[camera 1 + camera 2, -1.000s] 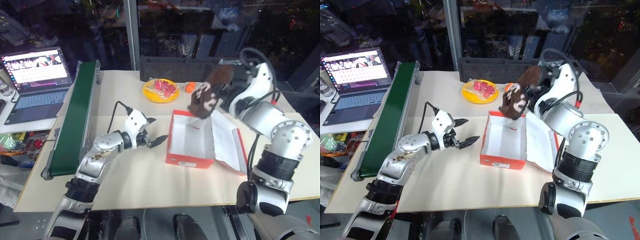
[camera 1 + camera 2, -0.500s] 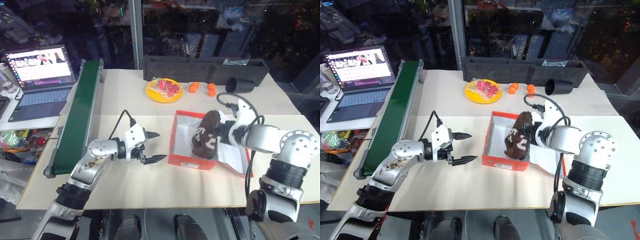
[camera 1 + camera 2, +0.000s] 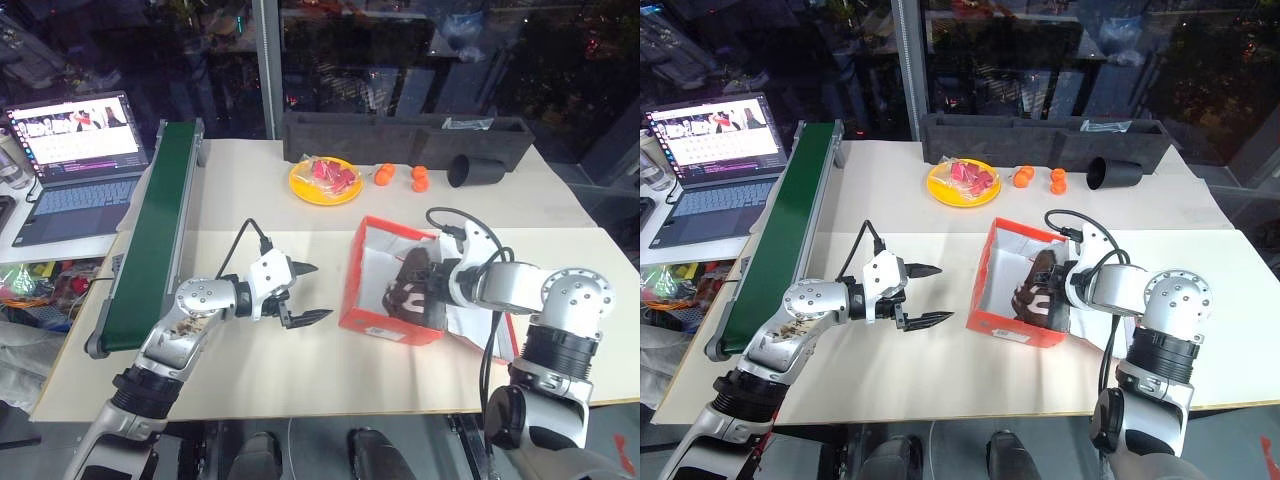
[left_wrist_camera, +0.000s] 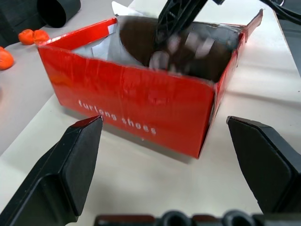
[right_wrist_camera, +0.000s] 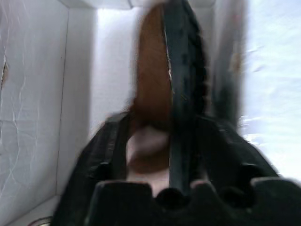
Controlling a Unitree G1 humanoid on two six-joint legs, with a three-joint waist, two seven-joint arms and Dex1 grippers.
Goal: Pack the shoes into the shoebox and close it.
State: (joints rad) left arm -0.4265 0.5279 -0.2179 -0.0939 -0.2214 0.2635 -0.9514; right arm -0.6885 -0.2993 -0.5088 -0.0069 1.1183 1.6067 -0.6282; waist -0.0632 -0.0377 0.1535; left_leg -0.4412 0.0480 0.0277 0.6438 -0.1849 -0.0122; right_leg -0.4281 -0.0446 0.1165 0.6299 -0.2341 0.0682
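The red shoebox [image 3: 385, 325] stands open on the table, with its lid [image 3: 468, 322] folded out flat to the right. One dark brown shoe [image 3: 402, 288] with white markings lies inside, toward the right wall. My right gripper [image 3: 416, 282] reaches down into the box, right against that shoe [image 5: 150, 89]; blur hides how it grips. To the left of the box, a short gap away, my left gripper [image 3: 320, 292] hovers open and empty. It points at the red wall [image 4: 127, 108], and its fingers [image 4: 70, 165] are spread wide.
A green conveyor belt [image 3: 150, 220] runs along the left, with a laptop [image 3: 75, 150] beyond it. At the back are a yellow plate [image 3: 323, 180], small orange pieces [image 3: 385, 174], a black cup on its side [image 3: 475, 172] and a long dark grey tray [image 3: 405, 135].
My right gripper came down from above the box with the shoe, which now sits low inside it. The left gripper has stayed open, about where it was. The camera view barely shifted.
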